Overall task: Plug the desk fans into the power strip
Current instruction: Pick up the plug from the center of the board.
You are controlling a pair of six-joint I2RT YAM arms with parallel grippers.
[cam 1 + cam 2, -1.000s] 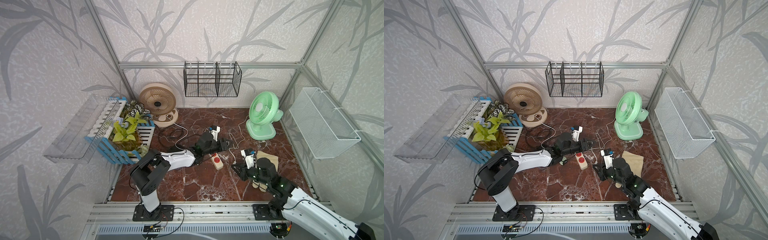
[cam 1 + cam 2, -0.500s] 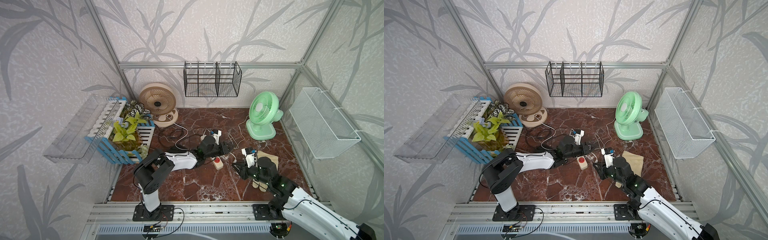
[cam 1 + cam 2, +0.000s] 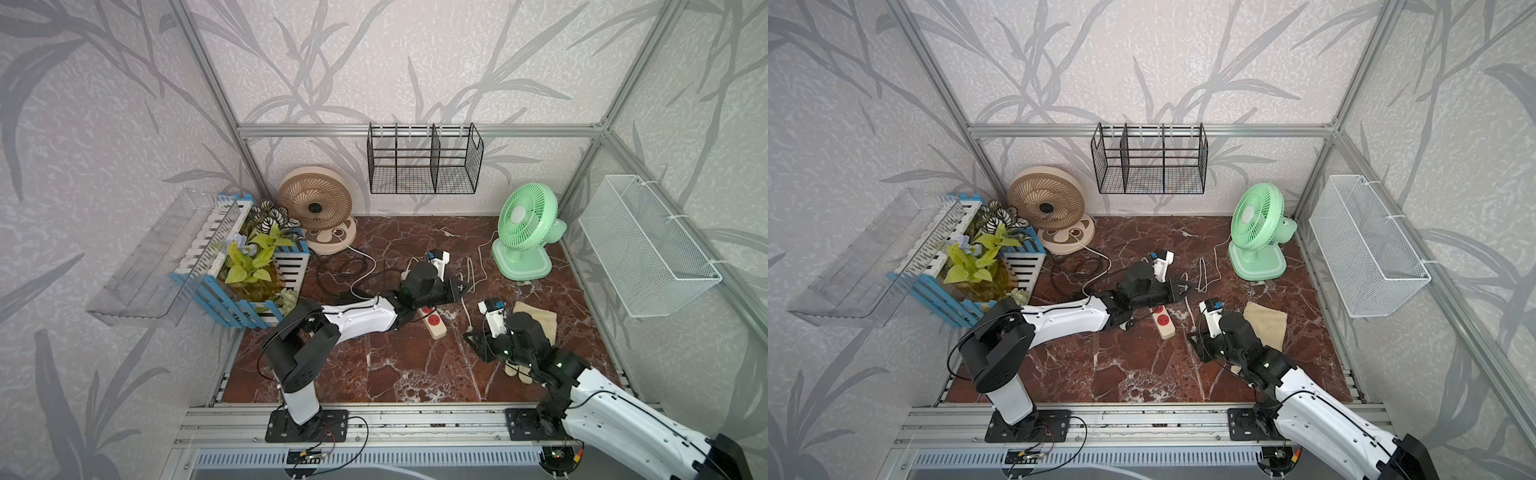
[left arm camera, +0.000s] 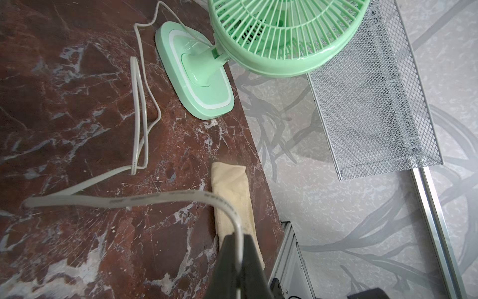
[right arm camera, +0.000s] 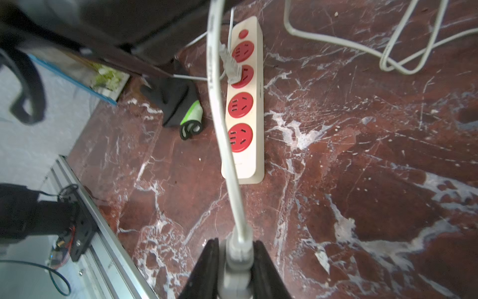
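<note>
Directions are reckoned on the red-brown marble tabletop as seen in a top view, with six o'clock at the mounting rail. The right gripper is found nearest, at about four o'clock. Its black fingers are closed on a grey-white moulded plug, which is held clear of any socket; how firmly it is pinched cannot be told. From the plug a flat white cord is led away toward twelve o'clock.

Just beyond, near the centre, the long cream-coloured power strip with four round red sockets is laid flat. Its length runs from eleven to five o'clock, and its far end is covered by the left arm in both top views. In the right wrist view the second socket from the small red button is seen to be taken by another pale plug, whose appliance cannot be traced. The other three sockets are free.

Past the strip, at about one o'clock, the left gripper is clamped shut on the same white cord, which is raised off the marble there. Farther out, at two o'clock, the mint-green plastic desk fan is stood upright, and the cord can be traced in loops to its base.

Plug and cord are judged secured. Alignment over a free socket and insertion are left to be done.
</note>
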